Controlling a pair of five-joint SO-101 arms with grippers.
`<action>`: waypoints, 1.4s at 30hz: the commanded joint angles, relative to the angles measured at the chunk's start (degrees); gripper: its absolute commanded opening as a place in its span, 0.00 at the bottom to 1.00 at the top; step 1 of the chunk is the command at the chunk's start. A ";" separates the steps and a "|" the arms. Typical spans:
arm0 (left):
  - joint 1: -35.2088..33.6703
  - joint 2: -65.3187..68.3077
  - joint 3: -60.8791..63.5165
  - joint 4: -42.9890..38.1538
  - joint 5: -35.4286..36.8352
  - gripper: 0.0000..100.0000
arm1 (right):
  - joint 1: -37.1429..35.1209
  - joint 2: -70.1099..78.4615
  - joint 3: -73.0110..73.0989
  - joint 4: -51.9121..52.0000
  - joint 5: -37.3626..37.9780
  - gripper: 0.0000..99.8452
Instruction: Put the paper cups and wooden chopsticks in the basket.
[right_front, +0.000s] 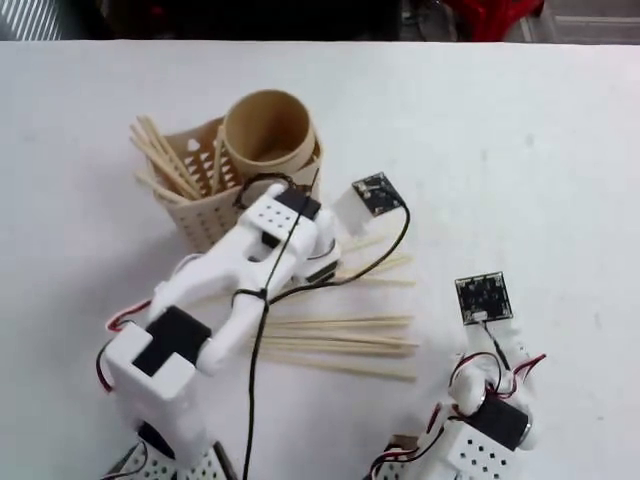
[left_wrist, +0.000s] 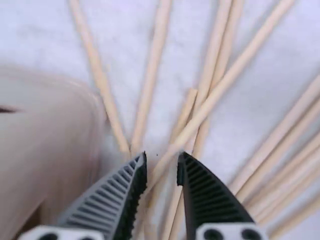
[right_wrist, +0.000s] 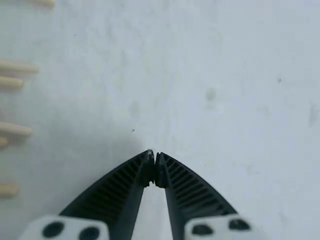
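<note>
While left tool (left_wrist: 161, 157) slightly parted, right tool (right_wrist: 153, 155) closed; one cup (right_front: 268, 128) in basket (right_front: 204, 221).

Left gripper (left_wrist: 161, 167): fingers (left_wrist: 125, 195) dark grey to black, ribbed across the inner faces; white mounts behind them with dark round holes. Right gripper (right_wrist: 154, 167): same black ribbing, same white mounts. Chopsticks (left_wrist: 150, 95) ahead of the left fingers: pale natural wood, plain. Basket (right_front: 205, 215): cream, rows of small perforations. Paper cup (right_front: 268, 130): plain tan-brown. Table (right_wrist: 225, 75) ahead of the right fingers: white, faint grey specks. Arm casings (right_front: 200, 275): white with black panels; wiring (right_front: 256, 345) black and red
</note>
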 joint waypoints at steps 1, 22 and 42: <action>-0.66 -0.22 -0.97 -1.23 0.88 0.12 | -0.57 -0.75 0.44 -0.04 0.62 0.02; 0.22 -4.18 -8.70 10.73 0.97 0.02 | -0.57 -0.75 0.44 -0.04 0.62 0.02; 3.21 -24.66 -57.14 37.63 6.24 0.02 | -0.57 -0.75 0.44 -0.04 0.62 0.02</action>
